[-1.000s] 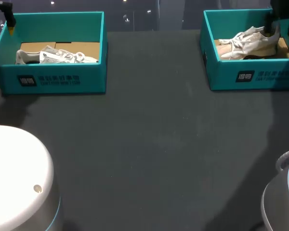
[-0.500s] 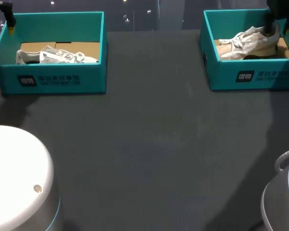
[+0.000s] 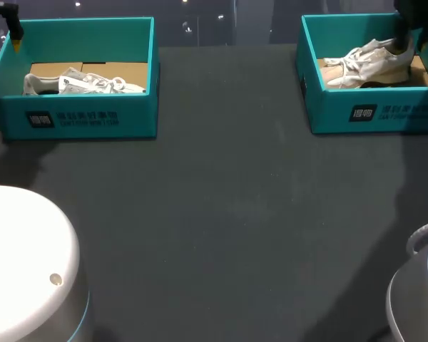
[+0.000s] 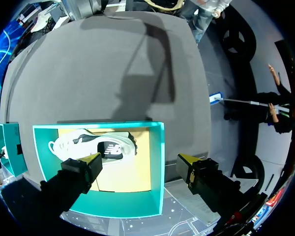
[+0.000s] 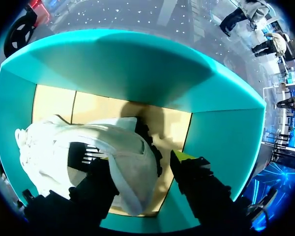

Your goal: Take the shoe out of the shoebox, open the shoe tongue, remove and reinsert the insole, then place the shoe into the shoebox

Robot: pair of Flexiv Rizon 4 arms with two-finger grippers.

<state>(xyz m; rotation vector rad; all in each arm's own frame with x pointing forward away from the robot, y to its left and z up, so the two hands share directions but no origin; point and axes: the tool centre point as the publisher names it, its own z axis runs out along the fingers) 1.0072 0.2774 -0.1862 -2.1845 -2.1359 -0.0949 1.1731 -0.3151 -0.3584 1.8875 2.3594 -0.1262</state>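
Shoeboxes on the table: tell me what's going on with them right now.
Each teal box holds a white shoe. The right gripper is down inside the right box, its open fingers on either side of the right shoe's heel, not yet gripping it. The left gripper hangs open above the far corner of the left box, where the left shoe lies untouched.

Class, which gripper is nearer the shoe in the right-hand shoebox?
Right. The right gripper is inside the right shoebox, straddling the heel of the shoe; the left gripper hangs above the left shoebox, across the table.
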